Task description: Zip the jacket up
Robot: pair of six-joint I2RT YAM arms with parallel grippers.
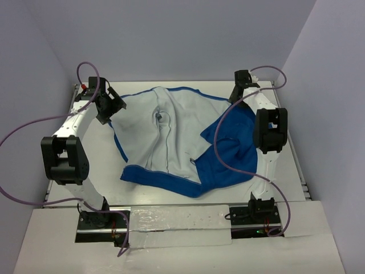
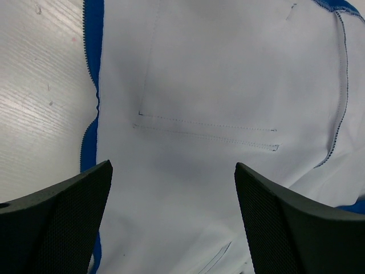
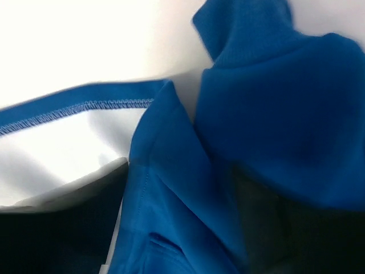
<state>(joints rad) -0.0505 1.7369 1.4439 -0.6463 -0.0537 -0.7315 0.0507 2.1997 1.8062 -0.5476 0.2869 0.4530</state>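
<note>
A: Top external view first — where does the royal-blue soft fabric jacket (image 1: 228,154) lie?

B: It lies spread open on the white table (image 1: 293,171). Its pale grey-white lining faces up across the middle and left. The blue outer cloth is folded over in a rumpled heap on the jacket's right half.

A: And the black left gripper (image 1: 111,107)?

B: It is at the jacket's far left edge, over the lining. The left wrist view shows its two dark, mesh-textured fingers (image 2: 68,211) spread wide, with nothing between them and only lining below. A stitched pocket seam (image 2: 205,134) runs across the lining ahead of the fingers. The jacket's blue border (image 2: 91,85) runs down the left, with bare table beyond it.

A: And the black right gripper (image 1: 238,91)?

B: It is at the jacket's far right corner. The right wrist view is blurred. Blue cloth fills the space between the two dark fingers (image 3: 57,228), and a blue stitched edge (image 3: 85,108) crosses the bright lining behind — but I cannot tell whether the fingers pinch the cloth or merely stand around it.
</note>
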